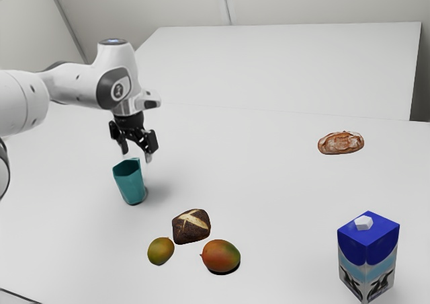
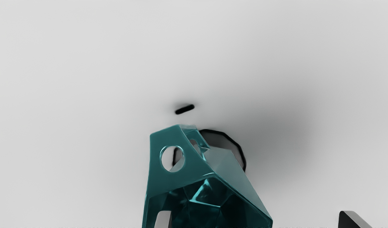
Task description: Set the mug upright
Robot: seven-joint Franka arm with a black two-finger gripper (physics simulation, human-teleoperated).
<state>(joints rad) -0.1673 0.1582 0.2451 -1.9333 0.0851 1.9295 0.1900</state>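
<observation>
The teal, faceted mug with a round hole in its handle [image 1: 131,184] stands on the white table [image 1: 269,183], its mouth facing up and its base down; whether it is perfectly straight I cannot tell. Just above its rim is my black two-finger gripper [image 1: 136,157], released, fingers spread well apart and clasping nothing. In the wrist view one fingertip [image 2: 163,220] overlaps the mug's mouth, and the other is out past its side; whether the first is above or inside the mouth I cannot tell. A short black mark [image 2: 184,109] is on the table near the handle.

Toward the exterior view's right and nearer its camera is a dark brown bread roll with a pale cross-shaped split [image 1: 191,226]. Near the roll are a small yellow-green mango [image 1: 160,251] and a larger red-orange and green mango [image 1: 221,256]. Well apart from these, at the exterior view's right, a blue, white and black carton with a white cap [image 1: 367,257] stands upright. Farther back lies an oval, crusty brown loaf [image 1: 340,142].
</observation>
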